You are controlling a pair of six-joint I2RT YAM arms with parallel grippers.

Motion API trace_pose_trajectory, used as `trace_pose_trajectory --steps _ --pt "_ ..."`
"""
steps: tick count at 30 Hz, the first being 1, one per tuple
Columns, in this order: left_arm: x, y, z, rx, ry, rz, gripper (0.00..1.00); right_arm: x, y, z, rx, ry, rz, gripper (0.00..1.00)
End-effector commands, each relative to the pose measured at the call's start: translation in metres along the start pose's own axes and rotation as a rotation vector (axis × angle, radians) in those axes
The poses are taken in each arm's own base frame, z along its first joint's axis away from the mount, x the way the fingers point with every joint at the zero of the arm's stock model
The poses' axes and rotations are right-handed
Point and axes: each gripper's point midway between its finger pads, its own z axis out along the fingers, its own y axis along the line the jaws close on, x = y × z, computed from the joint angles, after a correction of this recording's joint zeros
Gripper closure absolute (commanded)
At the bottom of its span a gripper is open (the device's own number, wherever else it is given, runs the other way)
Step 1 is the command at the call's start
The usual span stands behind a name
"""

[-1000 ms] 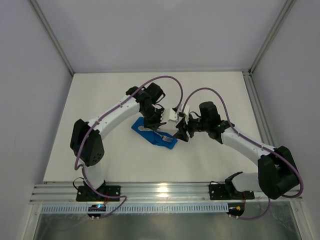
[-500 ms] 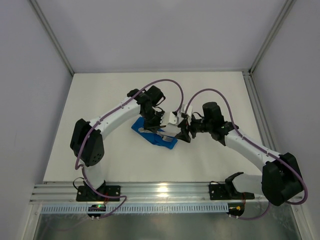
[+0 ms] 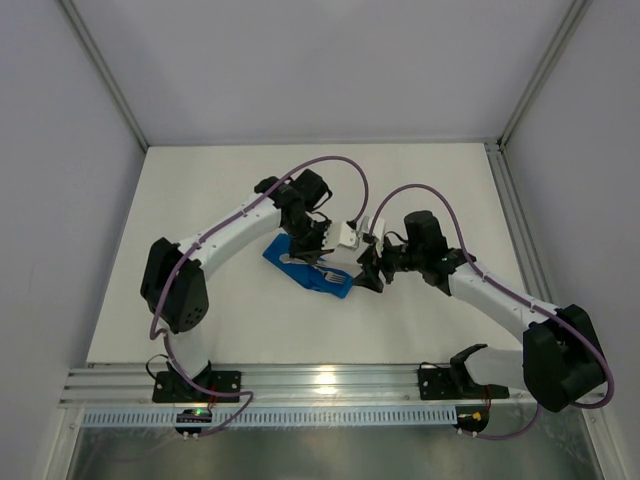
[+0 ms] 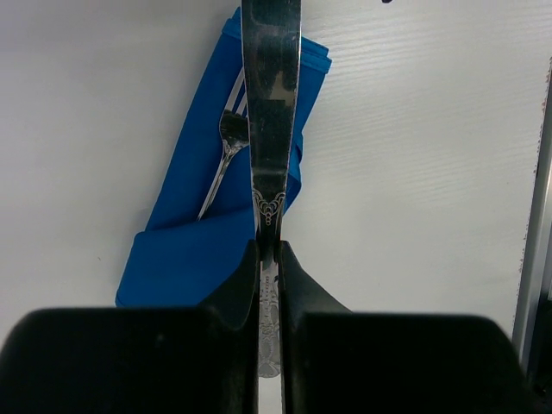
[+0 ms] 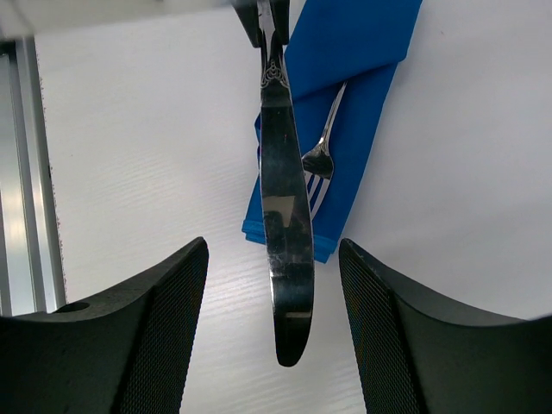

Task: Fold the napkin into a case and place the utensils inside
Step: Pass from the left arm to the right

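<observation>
The napkin lies folded as a narrow blue case (image 3: 330, 286) (image 4: 198, 233) (image 5: 354, 69) on the white table. The fork (image 4: 226, 151) (image 5: 320, 162) rests on it, handle tucked under a fold. My left gripper (image 3: 312, 242) (image 4: 269, 252) is shut on the handle of the knife (image 4: 272, 95) (image 5: 285, 224), holding it above the case. The blade points toward my right gripper (image 3: 368, 270) (image 5: 274, 248). That gripper is open, and the blade tip hangs between its fingers (image 5: 172, 302) without touching either.
An aluminium rail (image 3: 320, 382) runs along the table's near edge and shows at the side in the wrist views (image 4: 536, 259) (image 5: 26, 172). Purple cables (image 3: 340, 165) arch over both arms. White enclosure walls stand on the far side and on both flanks.
My right gripper has opened a little wider and shifted slightly around the knife blade. The left gripper has kept the knife still above the case.
</observation>
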Motion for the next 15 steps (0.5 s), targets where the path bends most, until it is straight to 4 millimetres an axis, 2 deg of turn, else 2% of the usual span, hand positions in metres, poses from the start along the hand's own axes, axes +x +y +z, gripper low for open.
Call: trace_pose_trajectory --steps 1,10,15 --pt "-0.0256 0.0034 -0.0228 -0.053 -0.088 0.037 1.0 -0.0116 -0.002 -0.0039 0.018 -0.043 -0.058 0.34" --pt "-0.0309 0.0019 -0.026 -0.05 -0.11 0.038 1.0 -0.006 -0.0072 -0.0003 0.026 -0.02 -0.038 0.35" --pt "-0.0347 0.0008 -0.0278 -0.046 -0.123 0.04 1.0 -0.0049 -0.0094 0.0023 0.021 -0.009 -0.027 0.4"
